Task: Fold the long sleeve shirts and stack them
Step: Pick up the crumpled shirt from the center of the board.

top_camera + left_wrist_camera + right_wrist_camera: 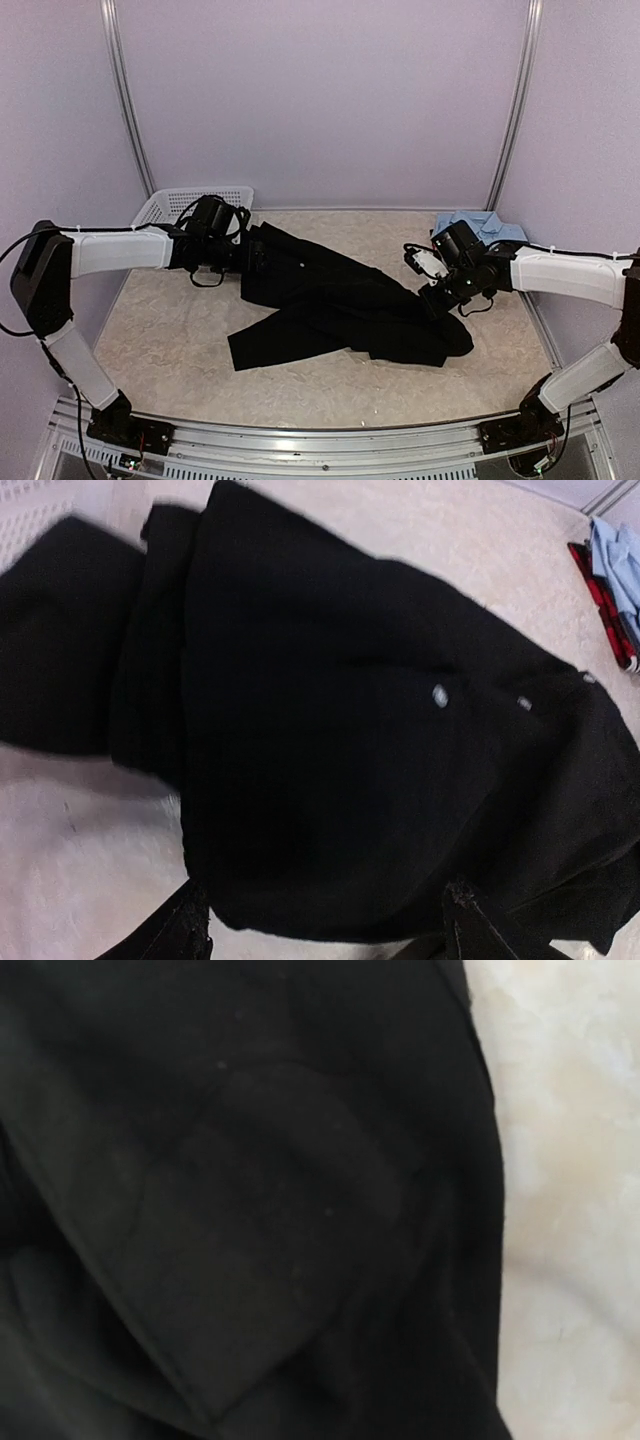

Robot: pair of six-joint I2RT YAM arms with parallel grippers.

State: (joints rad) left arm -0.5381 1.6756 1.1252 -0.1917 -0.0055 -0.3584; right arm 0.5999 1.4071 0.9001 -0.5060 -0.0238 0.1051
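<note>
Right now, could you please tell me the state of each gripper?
Left gripper: open over the black shirt.
Right gripper: closed, pressed into the black shirt; grip on fabric cannot be told.

A black shirt (pixel 335 305) lies crumpled across the middle of the pale surface (pixel 160 340). The left gripper (pixel 250 256) is at its far-left end, and the right gripper (pixel 432 298) is down on its right side. A light blue shirt (pixel 478 224) lies far right, and a white mesh basket (pixel 160 206) far left.
</note>
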